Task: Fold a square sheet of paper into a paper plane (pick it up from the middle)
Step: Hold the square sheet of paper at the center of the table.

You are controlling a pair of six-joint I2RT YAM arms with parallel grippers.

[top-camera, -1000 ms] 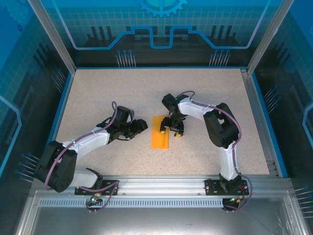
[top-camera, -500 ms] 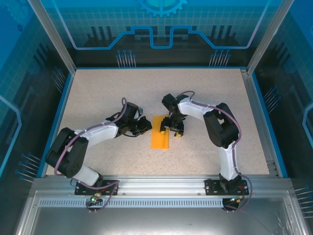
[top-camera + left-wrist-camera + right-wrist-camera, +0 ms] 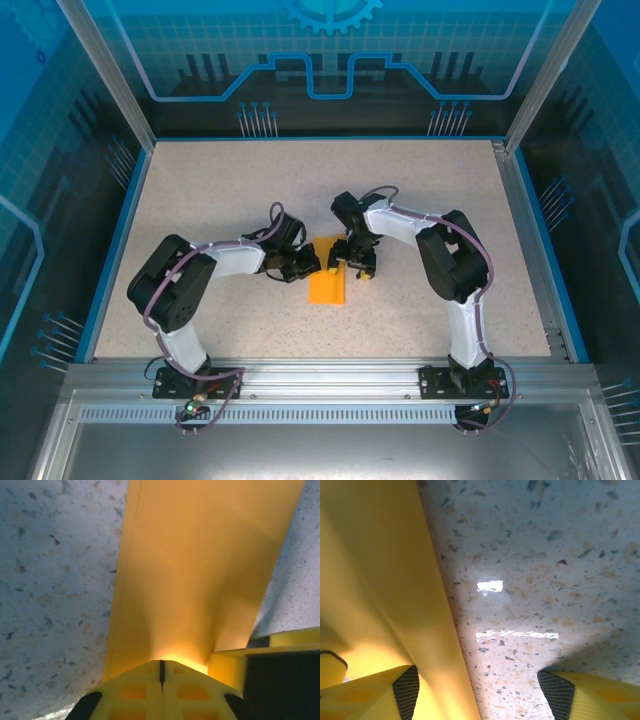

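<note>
The square sheet of paper (image 3: 327, 284), folded to a narrow strip, lies in the middle of the table (image 3: 200, 200) between the grippers. The left gripper (image 3: 161, 675) has its jaws pressed together at the strip's edge; whether a layer is caught I cannot tell. The right gripper (image 3: 475, 695) is spread, one finger over the paper, one over bare table. The paper seems light, limp and slippery, so a gentle pinch at mid-edge suits it
</note>
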